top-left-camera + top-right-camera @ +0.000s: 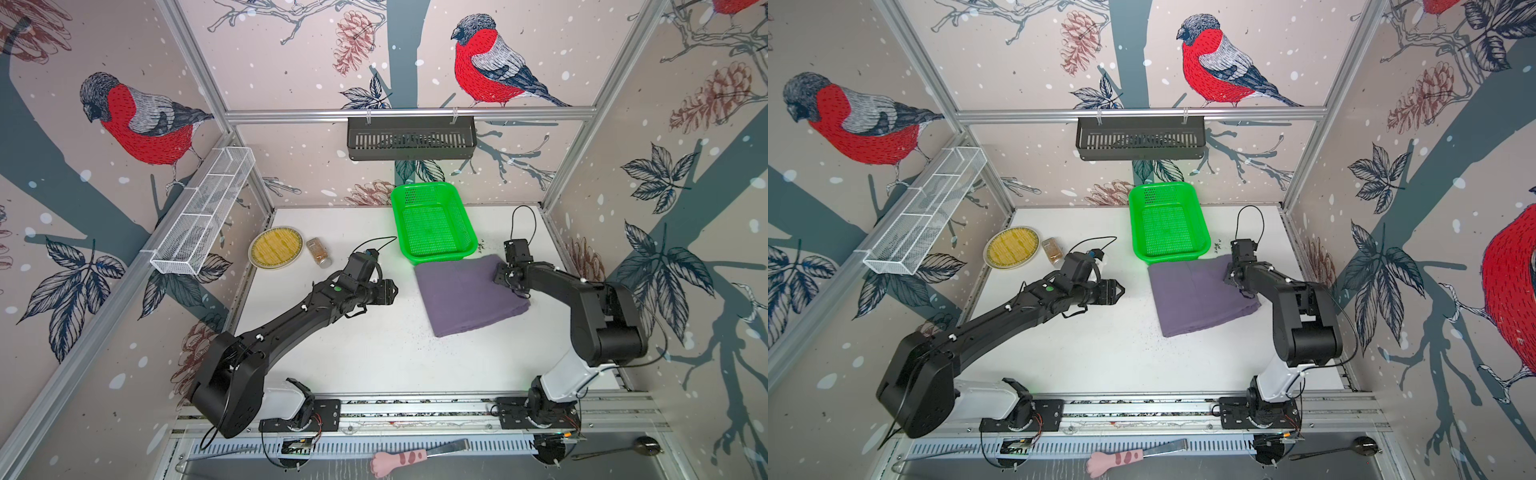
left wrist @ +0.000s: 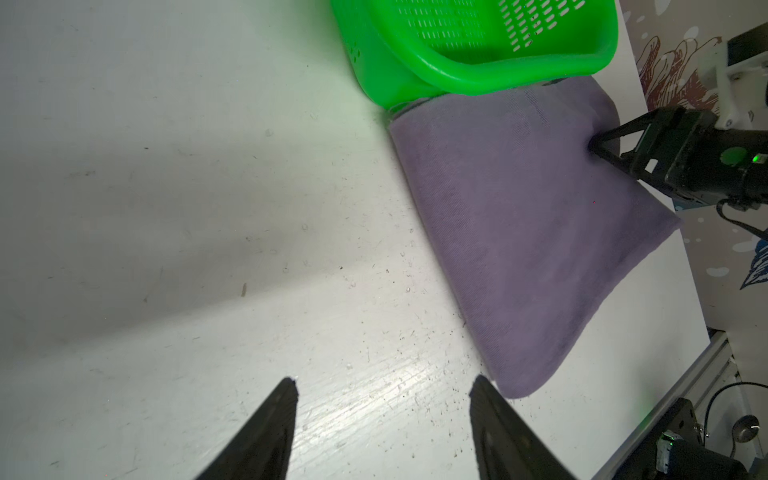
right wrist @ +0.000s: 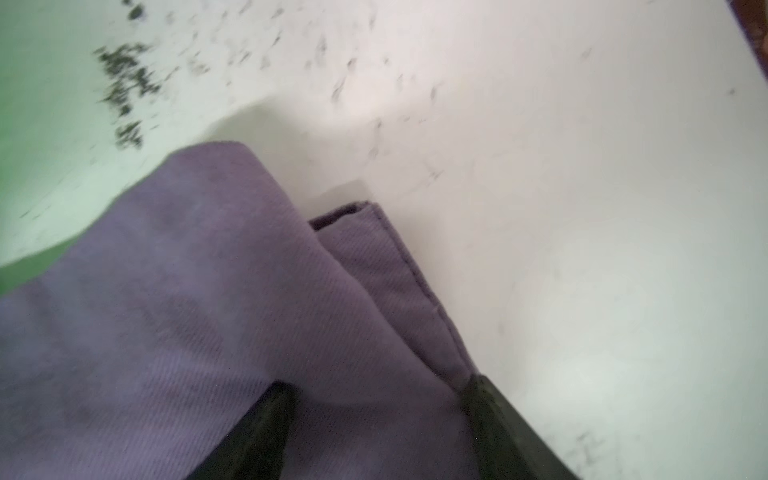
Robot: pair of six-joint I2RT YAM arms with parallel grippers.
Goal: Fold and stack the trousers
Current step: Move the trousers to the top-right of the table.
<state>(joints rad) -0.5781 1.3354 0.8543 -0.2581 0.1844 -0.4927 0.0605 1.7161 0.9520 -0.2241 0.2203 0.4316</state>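
lying folded against the green basket: trousers [image 1: 469, 297] on the worktop's right half

showing up in both top views as a thick, roughly square slab of purple-grey cloth, trousers [image 1: 1200, 297] sitting on the right half of the worktop [image 1: 353, 353], nearer the far edge than the near one. touching the near wall of the green basket [image 1: 440, 254] with the far edge of the slab; confirmed from the left wrist, with trousers [image 2: 532, 232] pressed against the basket [image 2: 519, 79] rim. stacked in layers along the right-hand side, with a stitched hem peeking out from under the rounded top fold of the trousers [image 3: 187, 311] in the right wrist view.

poised over bare worktop near the middle, just left of the slab and clear of it: left gripper [image 1: 392, 291], fingers [image 2: 274, 415] spread apart and released, nothing between them.

set down on the slab's right edge, toward the far right corner: right gripper [image 1: 496, 276], fingers [image 3: 498, 415] standing apart rather than clenched, tips on the top layer with cloth bulging in the gap.

parked by the left edge, well apart from the trousers: a round yellow plate [image 1: 252, 249], with a small jar [image 1: 319, 252] lying just beside it.
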